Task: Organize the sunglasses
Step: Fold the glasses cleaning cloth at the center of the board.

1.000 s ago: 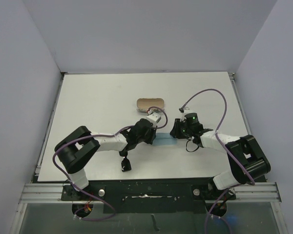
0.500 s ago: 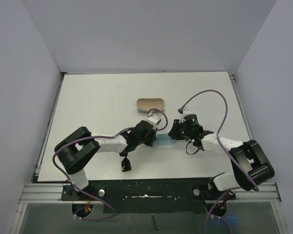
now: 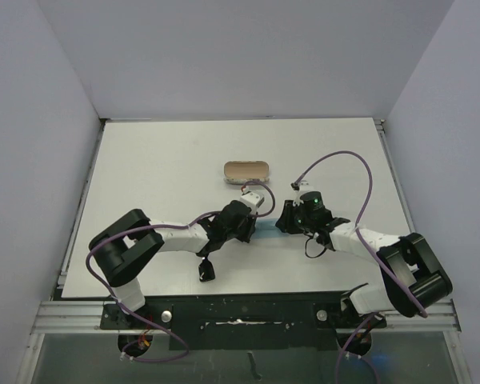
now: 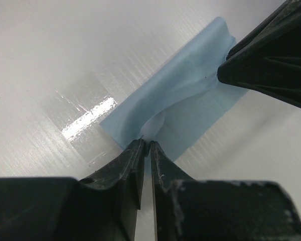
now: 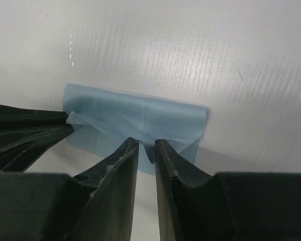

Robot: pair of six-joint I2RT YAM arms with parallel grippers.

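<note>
The black sunglasses (image 3: 206, 272) lie folded on the table near the front edge, beside my left forearm and apart from both grippers. The light blue cloth (image 3: 267, 232) lies folded between the grippers. My left gripper (image 3: 254, 226) is shut on a near corner of the cloth (image 4: 185, 100); its jaws meet at the cloth's edge (image 4: 146, 145). My right gripper (image 3: 283, 222) is part open at the opposite edge of the cloth (image 5: 140, 118), with a pinch of cloth drawn up between its tips (image 5: 146, 146). The right gripper's fingers (image 4: 271, 60) show in the left wrist view.
The oval beige case (image 3: 246, 170) lies on the white table (image 3: 160, 168) just behind the grippers. Purple cables (image 3: 360, 160) loop above the right arm. Grey walls stand at the left, back and right.
My right gripper has barely moved, and the cloth between the grippers looks about the same. The left gripper, the sunglasses and the case have stayed put.
</note>
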